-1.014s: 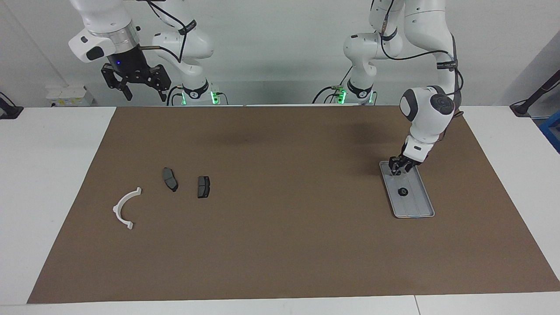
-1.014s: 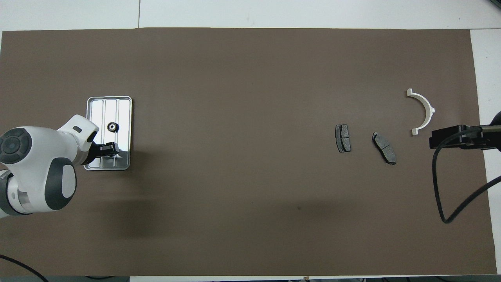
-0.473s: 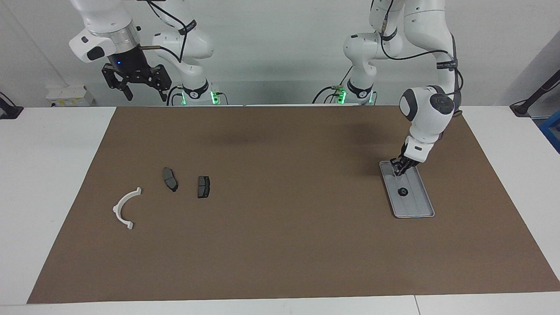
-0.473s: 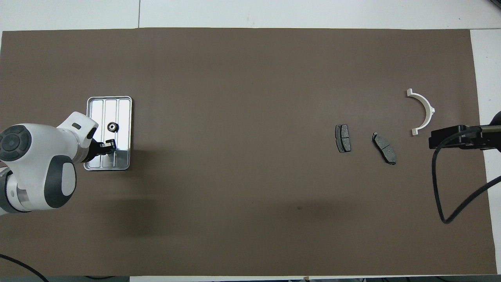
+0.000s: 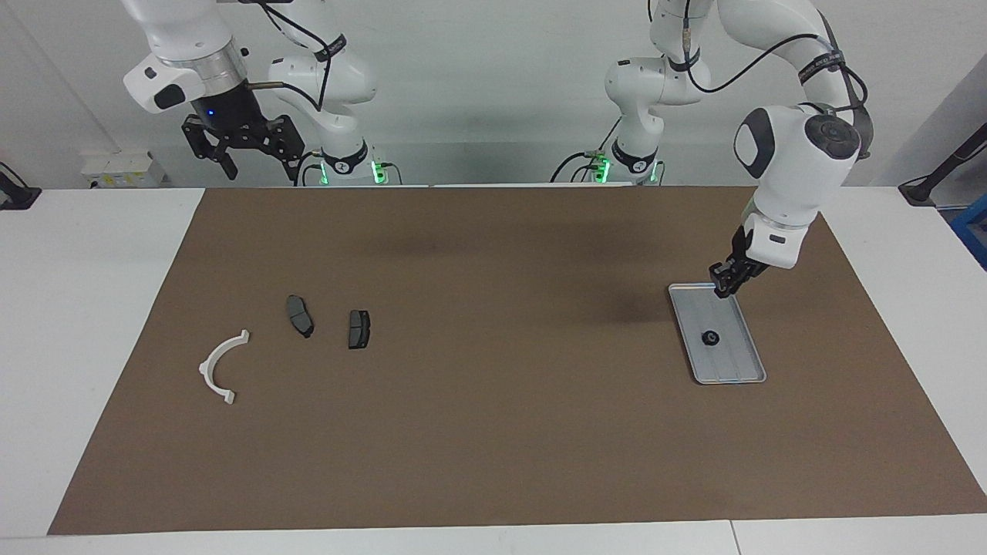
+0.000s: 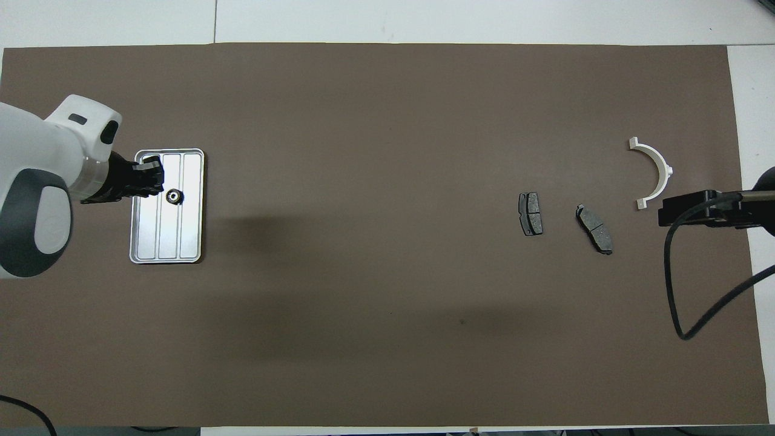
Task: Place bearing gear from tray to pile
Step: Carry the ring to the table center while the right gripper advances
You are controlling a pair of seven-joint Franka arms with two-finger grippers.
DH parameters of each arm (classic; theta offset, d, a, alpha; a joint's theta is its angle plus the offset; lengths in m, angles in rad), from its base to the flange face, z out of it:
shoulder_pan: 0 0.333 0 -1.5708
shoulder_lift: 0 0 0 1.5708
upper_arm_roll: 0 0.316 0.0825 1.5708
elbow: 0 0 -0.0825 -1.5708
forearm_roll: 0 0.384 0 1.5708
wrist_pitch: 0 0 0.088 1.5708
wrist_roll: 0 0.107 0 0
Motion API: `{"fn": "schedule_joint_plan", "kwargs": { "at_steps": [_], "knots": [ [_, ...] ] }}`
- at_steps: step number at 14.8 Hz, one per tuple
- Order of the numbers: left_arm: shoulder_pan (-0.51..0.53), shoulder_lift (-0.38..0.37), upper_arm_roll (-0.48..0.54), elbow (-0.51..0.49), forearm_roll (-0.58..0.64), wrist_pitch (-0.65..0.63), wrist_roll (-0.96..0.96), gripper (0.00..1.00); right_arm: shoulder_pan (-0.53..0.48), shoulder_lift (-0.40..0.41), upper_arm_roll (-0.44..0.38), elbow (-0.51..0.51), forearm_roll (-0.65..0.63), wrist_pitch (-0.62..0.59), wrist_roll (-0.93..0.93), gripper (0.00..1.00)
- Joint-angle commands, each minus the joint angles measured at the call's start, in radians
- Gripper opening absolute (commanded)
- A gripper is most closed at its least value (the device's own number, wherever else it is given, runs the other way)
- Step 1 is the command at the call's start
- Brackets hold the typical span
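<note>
We've got a big brown mat (image 5: 493,354) covering most of the white table (image 5: 85,324), and everything sits on that mat.

Next in size is the silver-grey tray (image 5: 732,370) at the left arm's end of the table, with grooves running lengthwise and a raised rim. The bearing gear (image 5: 709,337) is in the tray, a small dark toothed ring lying flat around the middle of it, and nothing is touching it.

The left gripper (image 5: 725,289) is up in the air over the tray's end that is closer to the robots, fingertips pinched only partly together. As far as we can tell there's something small between them, so it's not fully shut.

Toward the right arm's end of the table is the pile: the white arc (image 5: 222,367), curved like half a ring, then two dark brake pads (image 5: 300,315) side by side, a bit nearer to the robots than the arc and slightly apart from each other.

The right gripper (image 5: 239,146) waits up high over the table edge by its own base, jaws spread wide and holding nothing.
</note>
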Motion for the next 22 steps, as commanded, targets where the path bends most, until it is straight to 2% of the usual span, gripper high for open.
{"fn": "schedule_joint_plan", "kwargs": {
  "at_steps": [1, 4, 7, 9, 11, 18, 19, 20, 21, 22],
  "knots": [
    [-0.141, 0.039, 0.016, 0.014, -0.009, 0.027, -0.166, 0.0, -0.027, -0.01, 0.002, -0.087, 0.028, 0.091, -0.023, 1.0],
    [-0.292, 0.068, 0.018, 0.004, -0.002, 0.046, -0.287, 0.0, -0.048, 0.005, 0.0, -0.159, 0.028, 0.184, -0.026, 1.0],
    [-0.398, 0.175, 0.018, 0.021, 0.044, 0.13, -0.461, 0.0, -0.048, 0.014, 0.0, -0.22, 0.026, 0.278, -0.032, 1.0],
    [-0.467, 0.276, 0.021, 0.059, 0.044, 0.153, -0.513, 0.0, -0.05, 0.04, 0.0, -0.23, 0.026, 0.31, -0.037, 1.0],
    [-0.481, 0.341, 0.022, 0.101, 0.045, 0.188, -0.536, 0.0, -0.051, 0.057, 0.0, -0.233, 0.026, 0.315, -0.038, 1.0],
    [-0.51, 0.348, 0.022, 0.103, 0.047, 0.193, -0.568, 0.0, -0.039, 0.066, 0.0, -0.234, 0.02, 0.315, -0.028, 1.0],
    [-0.51, 0.348, 0.024, 0.101, 0.053, 0.196, -0.568, 0.03, -0.039, 0.066, 0.0, -0.234, 0.02, 0.315, -0.026, 1.0],
    [-0.508, 0.348, 0.024, 0.1, 0.063, 0.197, -0.568, 0.5, -0.037, 0.066, 0.0, -0.234, 0.02, 0.315, -0.025, 1.0],
    [-0.507, 0.348, 0.024, 0.1, 0.073, 0.2, -0.568, 0.78, -0.037, 0.066, 0.0, -0.234, 0.02, 0.315, -0.025, 1.0],
    [-0.507, 0.35, 0.024, 0.097, 0.074, 0.205, -0.568, 0.95, -0.037, 0.066, 0.0, -0.234, 0.02, 0.313, -0.025, 1.0]
  ]
}}
